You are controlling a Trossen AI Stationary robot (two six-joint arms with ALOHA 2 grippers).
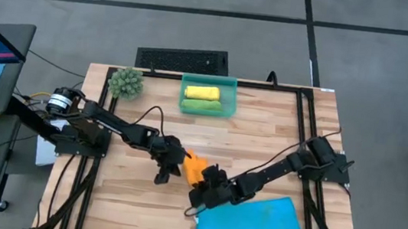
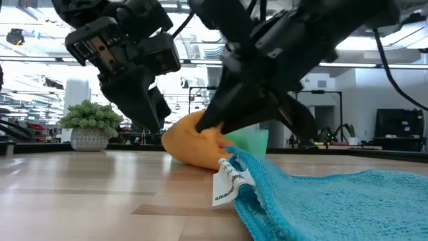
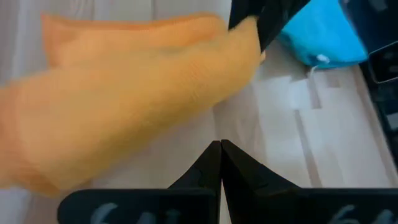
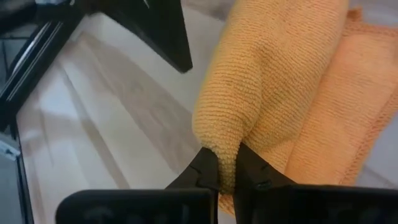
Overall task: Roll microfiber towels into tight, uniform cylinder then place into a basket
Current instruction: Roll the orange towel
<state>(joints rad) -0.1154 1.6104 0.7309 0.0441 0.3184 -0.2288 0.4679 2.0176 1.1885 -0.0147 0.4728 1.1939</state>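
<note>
High view first: we see the orange towel bunched into a loose, uneven lump near the middle of the wooden table, between the two grippers. Our right gripper pinches a fold of it between nearly closed fingers; the right wrist view shows the looped terry pile squeezed into a rounded ridge right at the fingertips. Our left gripper sits just beside the lump with its fingers pressed together on nothing, the tips meeting in a sharp point in the left wrist view.

Just beside the orange cloth, toward the table's near edge, the bright blue towel lies spread flat, and its white care label curls up at one corner in the low view. At the far edge, the translucent teal basket holds a yellow roll and a green roll side by side. A spiky green plant ball stands near the basket.
</note>
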